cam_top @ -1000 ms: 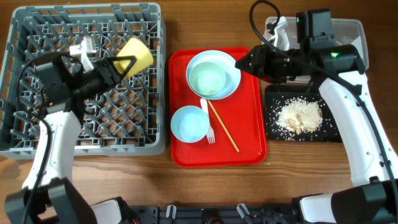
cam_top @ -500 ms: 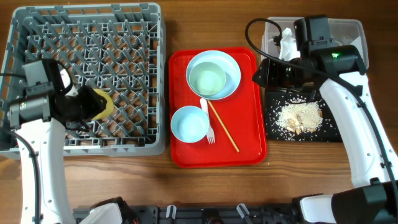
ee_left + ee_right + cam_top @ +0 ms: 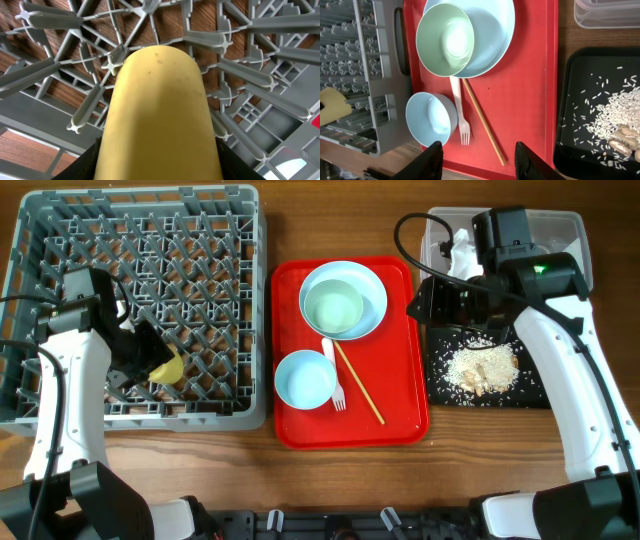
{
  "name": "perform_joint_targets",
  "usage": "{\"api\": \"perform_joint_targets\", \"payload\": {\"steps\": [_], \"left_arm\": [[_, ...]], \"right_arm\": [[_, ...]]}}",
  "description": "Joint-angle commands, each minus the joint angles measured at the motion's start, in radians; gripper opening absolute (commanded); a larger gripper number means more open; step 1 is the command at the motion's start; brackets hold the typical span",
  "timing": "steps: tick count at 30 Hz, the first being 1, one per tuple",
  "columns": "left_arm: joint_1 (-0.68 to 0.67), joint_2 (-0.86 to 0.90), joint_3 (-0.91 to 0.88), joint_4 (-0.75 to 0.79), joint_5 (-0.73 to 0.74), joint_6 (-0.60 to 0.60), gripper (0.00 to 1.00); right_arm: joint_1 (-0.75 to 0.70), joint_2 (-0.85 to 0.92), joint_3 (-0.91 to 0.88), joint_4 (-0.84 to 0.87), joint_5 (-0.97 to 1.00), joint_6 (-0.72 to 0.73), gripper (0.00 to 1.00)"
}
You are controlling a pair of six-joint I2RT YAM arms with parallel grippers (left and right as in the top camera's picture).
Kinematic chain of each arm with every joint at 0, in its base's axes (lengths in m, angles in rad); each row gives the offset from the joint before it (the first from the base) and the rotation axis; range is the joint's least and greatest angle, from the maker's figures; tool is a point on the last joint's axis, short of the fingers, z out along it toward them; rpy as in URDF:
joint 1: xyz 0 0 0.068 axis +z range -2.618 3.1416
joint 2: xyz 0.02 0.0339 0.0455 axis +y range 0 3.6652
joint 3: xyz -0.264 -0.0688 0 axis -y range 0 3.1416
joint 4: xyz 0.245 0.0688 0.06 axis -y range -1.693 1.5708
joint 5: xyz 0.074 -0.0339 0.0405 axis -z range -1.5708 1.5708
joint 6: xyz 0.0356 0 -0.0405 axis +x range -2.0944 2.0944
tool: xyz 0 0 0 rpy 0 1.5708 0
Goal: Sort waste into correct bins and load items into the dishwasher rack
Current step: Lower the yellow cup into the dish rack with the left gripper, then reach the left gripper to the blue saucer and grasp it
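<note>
While the left gripper (image 3: 143,363) pinches the small yellow cup (image 3: 159,100) from both sides, the cup sits tilted down among the pegs of the dishwasher rack (image 3: 150,418), which lies just left of the red tray (image 3: 400,395). Over the tray's right edge hangs the right gripper (image 3: 479,150), fingers partly open, nothing between them. On the tray's far end a mint-green bowl (image 3: 335,308) nests inside a pale blue plate (image 3: 372,285). At the tray's near left sits a small pale blue bowl (image 3: 305,378), the white plastic fork (image 3: 334,380) just beside it and the thin wooden stick (image 3: 358,383) slanting alongside. Right of the tray, on the wooden surface (image 3: 450,450), the black tray (image 3: 440,395) holds the rice crumbs (image 3: 480,367). Beyond that, the clear tub (image 3: 560,235) holds a white scrap (image 3: 460,250).
</note>
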Motion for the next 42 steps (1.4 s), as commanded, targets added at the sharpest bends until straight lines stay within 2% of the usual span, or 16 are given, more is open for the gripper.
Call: {"api": "perform_joint_targets", "payload": {"steps": [1,16,17,18,19,20,21,27,28,29,31,32,35,37,39,42], "left_arm": [[0.004,0.008,0.003,-0.004,-0.014,0.020,0.04],[-0.002,0.026,-0.001,-0.010,-0.014,0.020,0.04],[-0.002,0.030,-0.001,-0.011,-0.014,0.020,0.23],[-0.002,0.032,-0.001,-0.011,-0.014,0.020,0.50],[-0.002,0.033,-0.001,-0.011,-0.014,0.020,0.63],[-0.002,0.033,-0.001,-0.011,-0.014,0.020,0.94],[-0.002,0.033,-0.001,-0.010,-0.014,0.020,1.00],[-0.002,0.025,0.007,-0.006,-0.014,0.020,1.00],[-0.002,0.015,0.019,-0.006,-0.014,0.021,1.00],[-0.002,-0.003,0.038,-0.006,-0.014,0.024,1.00],[-0.005,-0.051,0.085,-0.005,-0.010,0.024,1.00],[-0.021,-0.089,0.110,0.008,0.016,0.024,1.00],[-0.128,-0.166,0.115,0.078,0.084,0.019,1.00],[-0.287,-0.171,0.115,0.114,0.082,0.020,1.00],[-0.408,-0.154,0.115,0.141,0.080,0.020,1.00],[-0.562,-0.143,0.113,0.199,0.103,0.020,1.00]], "right_arm": [[0.000,-0.023,0.020,-0.007,0.020,-0.016,0.47],[0.000,-0.023,0.019,-0.033,0.020,-0.043,0.50],[0.000,-0.023,0.019,-0.033,0.020,-0.042,0.50],[0.000,-0.023,0.019,-0.033,0.020,-0.043,0.50],[0.000,-0.023,0.019,-0.033,0.020,-0.042,0.50],[0.000,-0.023,0.019,-0.034,0.020,-0.042,0.50],[0.000,-0.023,0.019,-0.035,0.020,-0.042,0.50],[0.000,-0.023,0.019,-0.043,0.020,-0.042,0.52],[0.000,-0.023,0.019,-0.043,0.020,-0.042,0.58],[0.000,-0.023,0.019,-0.043,0.020,-0.042,0.68],[0.000,-0.023,0.019,-0.036,0.021,-0.042,0.96],[0.000,-0.023,0.019,-0.025,0.021,-0.042,1.00],[0.000,-0.023,0.019,-0.004,0.021,-0.024,1.00],[-0.008,-0.023,0.020,0.000,0.077,0.045,1.00],[-0.045,-0.032,0.020,-0.025,0.164,0.108,1.00],[-0.143,-0.039,0.020,-0.063,0.177,0.119,1.00]]}}
